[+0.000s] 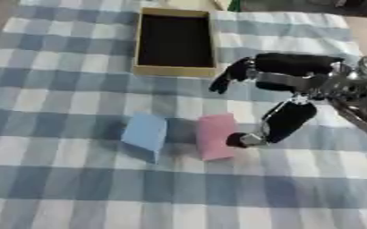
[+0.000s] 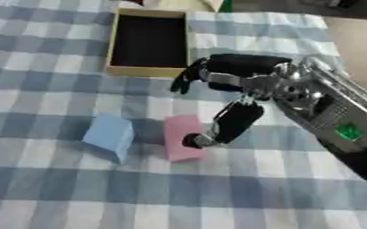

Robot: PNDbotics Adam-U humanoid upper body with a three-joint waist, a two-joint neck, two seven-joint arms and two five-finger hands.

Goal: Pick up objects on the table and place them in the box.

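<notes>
A pink block (image 1: 215, 135) lies on the checked cloth near the middle. A light blue block (image 1: 145, 131) sits just to its left. My right hand (image 1: 284, 76) comes in from the right and hovers over the pink block's right side. Its thumb (image 1: 280, 123) reaches down with the tip over the block's right part, while the fingers (image 1: 230, 75) stretch out leftward above, apart from the block. Nothing is held. An open box (image 1: 175, 70) with tan walls and a black inside stands at the back, empty as far as I see. My left hand shows in neither view.
The blue and white checked cloth (image 1: 53, 188) covers the whole table. My silver and black right forearm (image 2: 335, 120) crosses the right side. Some small items show at the far edge behind the box.
</notes>
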